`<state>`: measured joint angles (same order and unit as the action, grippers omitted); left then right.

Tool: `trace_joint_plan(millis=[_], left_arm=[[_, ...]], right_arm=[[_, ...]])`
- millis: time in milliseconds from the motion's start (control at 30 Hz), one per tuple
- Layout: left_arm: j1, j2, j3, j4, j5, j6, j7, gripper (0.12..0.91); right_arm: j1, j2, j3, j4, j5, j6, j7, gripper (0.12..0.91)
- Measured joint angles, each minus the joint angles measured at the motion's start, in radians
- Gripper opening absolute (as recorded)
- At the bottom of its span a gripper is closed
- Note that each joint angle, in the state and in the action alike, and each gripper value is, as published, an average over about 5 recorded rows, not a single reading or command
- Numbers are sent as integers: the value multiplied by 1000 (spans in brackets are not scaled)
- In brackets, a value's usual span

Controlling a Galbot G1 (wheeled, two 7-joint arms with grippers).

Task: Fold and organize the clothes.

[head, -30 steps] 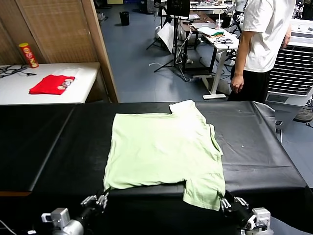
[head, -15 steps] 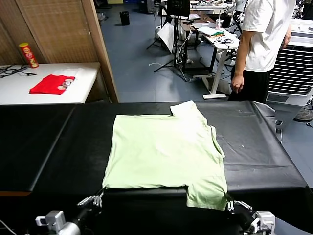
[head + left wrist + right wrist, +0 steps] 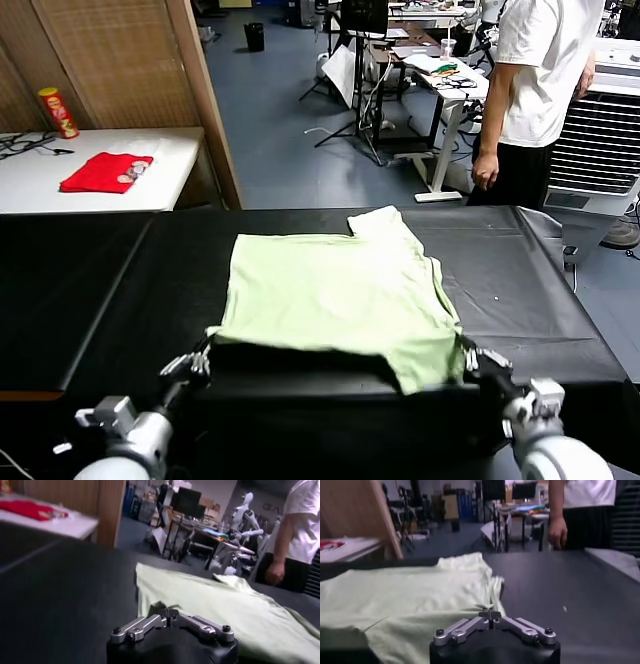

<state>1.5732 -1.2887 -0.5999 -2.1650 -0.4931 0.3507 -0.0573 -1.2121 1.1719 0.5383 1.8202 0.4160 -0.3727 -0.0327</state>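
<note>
The clothes are one pale mint-green T-shirt (image 3: 340, 290) spread on the black table (image 3: 100, 290), collar end pointing to the right. Its near edge is raised off the table at both corners. My left gripper (image 3: 202, 352) is shut on the near left corner, and the cloth (image 3: 210, 600) bunches at the left gripper (image 3: 169, 614) tips. My right gripper (image 3: 470, 352) is shut on the near right corner by the sleeve. The shirt (image 3: 410, 590) lies beyond the right gripper (image 3: 490, 613), which pinches a fold by its near sleeve.
A white side table (image 3: 170, 180) at the far left carries a red cloth (image 3: 105, 172) and a can (image 3: 58, 112). A person in a white T-shirt (image 3: 540, 60) stands behind the table's far right corner, beside a louvred unit (image 3: 600, 150). A wooden partition (image 3: 120, 60) rises behind.
Both grippers have risen and moved away from me, lifting the shirt's near edge off the table and carrying it toward the far side edge.
</note>
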Motion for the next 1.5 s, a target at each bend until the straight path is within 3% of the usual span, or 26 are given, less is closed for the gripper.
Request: trace_joint_plan(millis=[300,400,533,600,700,833,900,1000,1167,1267,1500], left_arm=[[-141,16,58,137,95,-11,0,126],[-181,23,73,182,110,-10,0,126],[-212,22,84,218,120,-6,2,132],[-215,21,85,221,122,-4,3,174],[-208,25,85,216,124,-3,3,316],[-184,36,77,194,119,1,6,534],[-167,39,71,180,109,3,8,651],[-137,41,61,160,88,10,10,765],[-102,40,47,142,46,25,17,797],[-97,38,42,145,16,36,21,798],[-101,30,38,167,-54,61,36,797]], right_arm=[[152,24,-78,-152,-12,15,-35,137],[150,22,-77,-149,-1,-5,-48,243],[99,3,-54,-88,9,-40,-50,455],[61,-9,-38,-42,9,-53,-49,555],[5,-24,-15,25,2,-66,-45,705],[-62,-33,12,88,-17,-72,-40,790],[-87,-32,19,104,-26,-74,-38,796],[-110,-28,22,113,-39,-76,-37,798],[-118,-21,23,111,-48,-77,-35,752],[-119,-18,22,103,-55,-78,-35,650],[-132,-8,18,105,-68,-84,-33,285]])
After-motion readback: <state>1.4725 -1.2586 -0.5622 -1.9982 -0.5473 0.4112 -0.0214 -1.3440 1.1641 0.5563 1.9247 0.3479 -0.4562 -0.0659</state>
